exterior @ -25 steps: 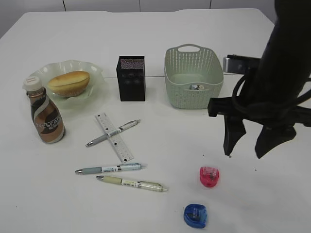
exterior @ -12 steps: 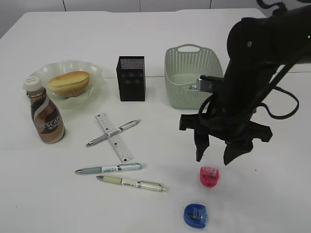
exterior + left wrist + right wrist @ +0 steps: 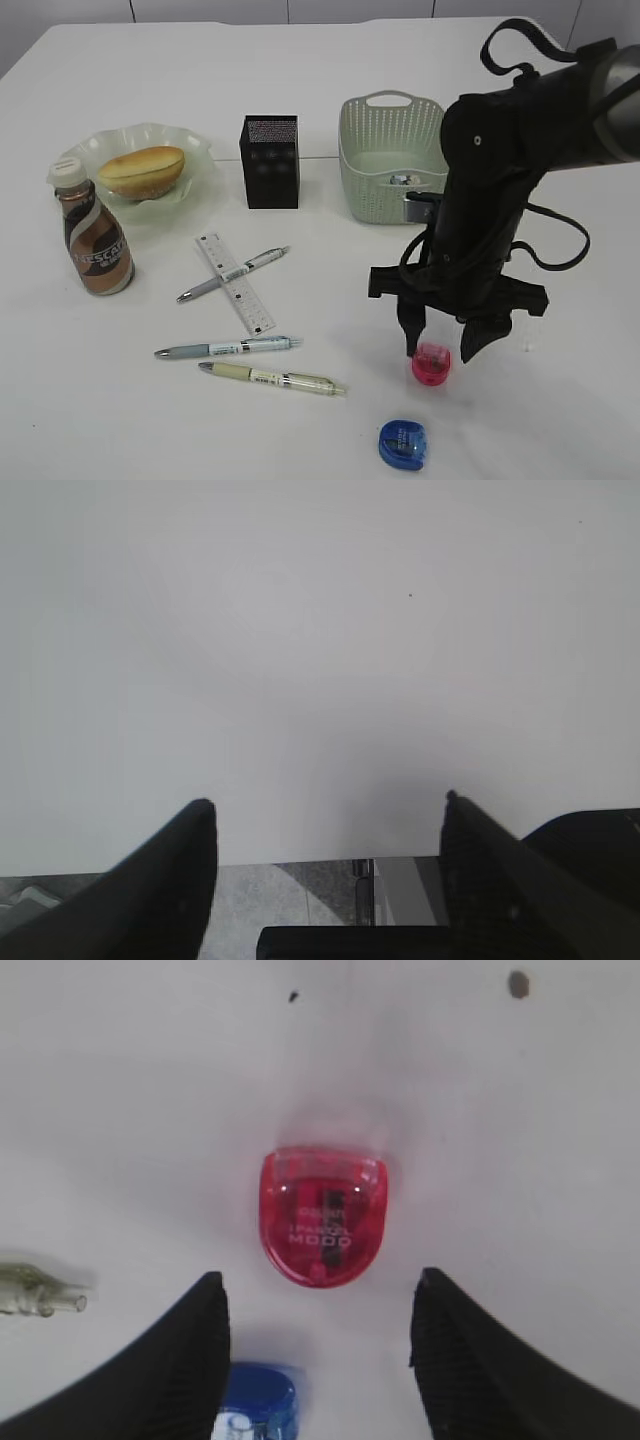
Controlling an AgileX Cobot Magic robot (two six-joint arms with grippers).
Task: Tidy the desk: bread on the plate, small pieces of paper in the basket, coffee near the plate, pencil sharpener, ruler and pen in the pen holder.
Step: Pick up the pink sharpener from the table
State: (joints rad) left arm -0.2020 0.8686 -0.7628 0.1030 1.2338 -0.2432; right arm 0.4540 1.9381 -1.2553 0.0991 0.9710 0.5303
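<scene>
1. Directly above the red translucent plastic pencil sharpener [image 3: 323, 1216], the right gripper [image 3: 442, 342] hovers with fingers spread wide, holding nothing; the sharpener lies on the white desk [image 3: 120, 420] between the fingertips.
2. Left gripper [image 3: 325, 810] gapes empty over bare desk; a blue sharpener [image 3: 404, 443] lies near the right gripper.

pale panelled wall [image 3: 210, 10] behind; even light.

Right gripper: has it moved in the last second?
Yes. The right gripper swung left from the right edge and dropped toward the desk; it now straddles the red pencil sharpener, well below the basket.
</scene>
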